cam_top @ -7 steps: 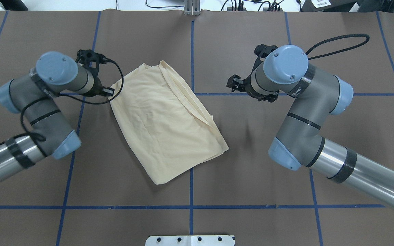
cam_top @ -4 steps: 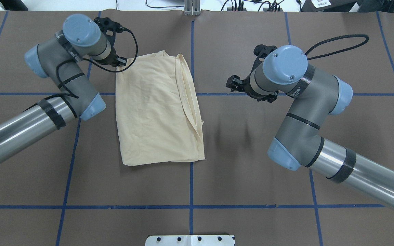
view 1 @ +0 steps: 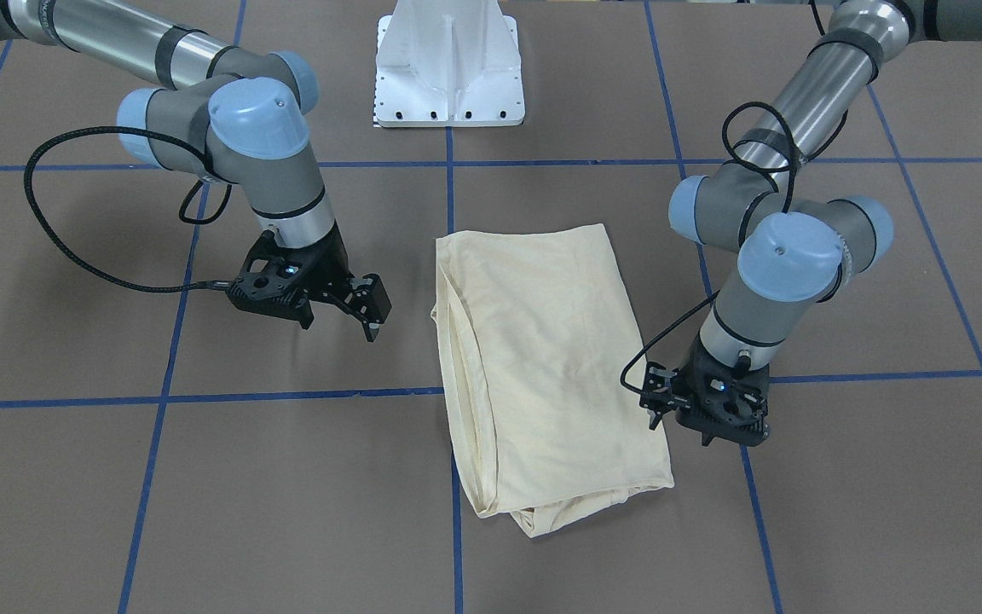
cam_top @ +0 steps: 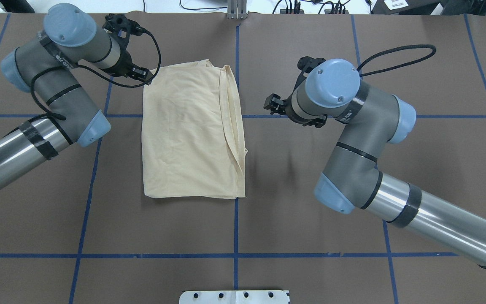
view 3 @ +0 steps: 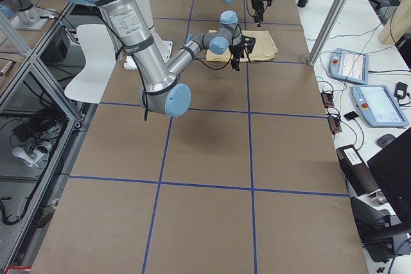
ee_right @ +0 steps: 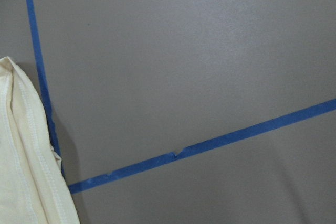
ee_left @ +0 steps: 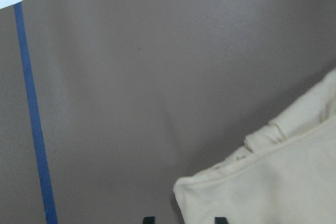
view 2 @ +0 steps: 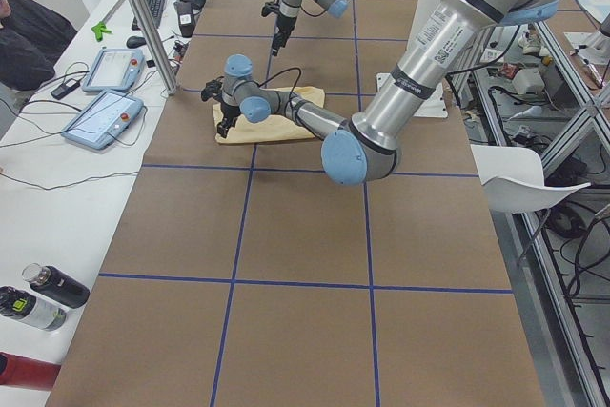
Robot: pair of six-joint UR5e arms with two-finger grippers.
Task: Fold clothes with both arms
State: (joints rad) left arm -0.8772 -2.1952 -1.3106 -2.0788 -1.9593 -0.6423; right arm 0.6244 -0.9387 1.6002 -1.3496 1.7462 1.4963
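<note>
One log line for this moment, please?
shirt: folded, flat | left gripper: open at corner | right gripper: open, clear of shirt

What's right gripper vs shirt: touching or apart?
Apart. Front-facing view shows a strip of bare table between the right gripper and the shirt; overhead agrees.

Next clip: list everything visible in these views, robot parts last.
T-shirt: one, pale cream-yellow, folded flat mid-table.
Table: one, brown cover.
Tape lines: several, blue, gridding the table.
Pedestal base: one, white, table's robot-side edge.
Touch-screen pendants: two, grey, white side bench.
Bottles: three, two dark, one red, bench's near end.
Chair: one, white, beside the table.
Person: one, dark clothing, by the bench, cut off.
Left arm: one, silver-grey, blue caps; left gripper, black, open, at the T-shirt's far left corner.
Right arm: one, same colours; right gripper, black, open, over bare table beside the T-shirt.
</note>
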